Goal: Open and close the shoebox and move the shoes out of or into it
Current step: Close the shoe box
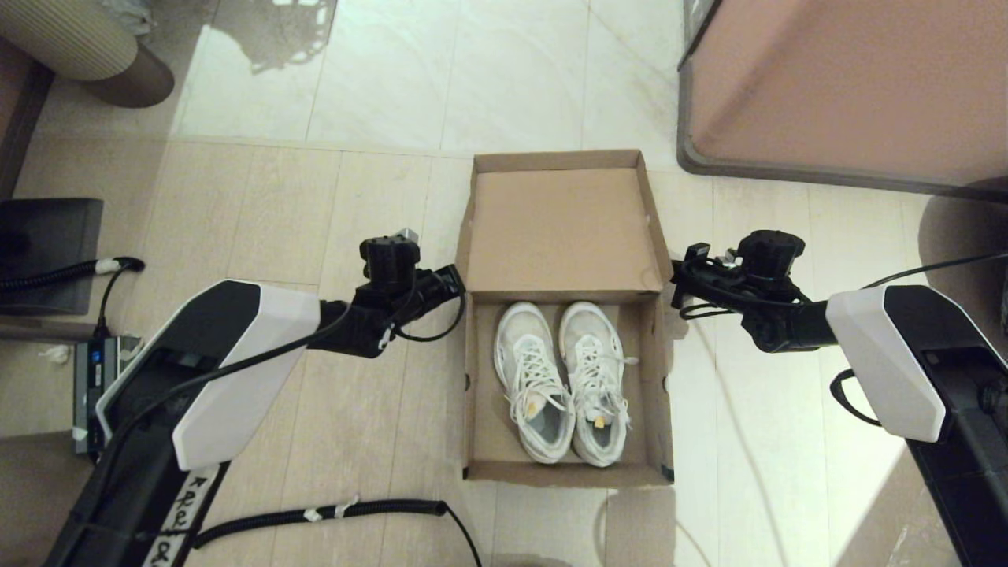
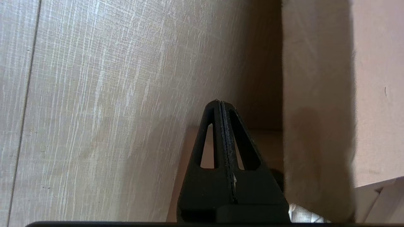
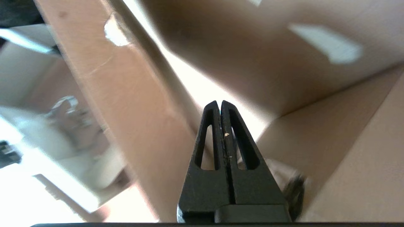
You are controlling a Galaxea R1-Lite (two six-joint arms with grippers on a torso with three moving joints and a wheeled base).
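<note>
The brown cardboard shoebox [image 1: 479,378] sits on the floor in the middle of the head view with its hinged lid [image 1: 563,228] swung back and open. Both white lace-up shoes [image 1: 563,382] lie side by side inside, toes toward the lid. My left gripper [image 1: 455,281] is shut and empty, its tip close to the box's left side by the lid hinge. My right gripper [image 1: 676,285] is shut and empty too, beside the lid's right edge. The left wrist view shows the left gripper [image 2: 221,102] next to the cardboard wall [image 2: 315,94]. The right wrist view shows the right gripper [image 3: 220,102] beside the lid flap [image 3: 126,94].
A large pinkish-brown piece of furniture [image 1: 850,87] stands at the back right. On the left are a dark flat object [image 1: 47,244], a power strip [image 1: 90,370] and a round ribbed seat [image 1: 87,47]. A coiled black cable [image 1: 315,516] crosses the floor in front of the box.
</note>
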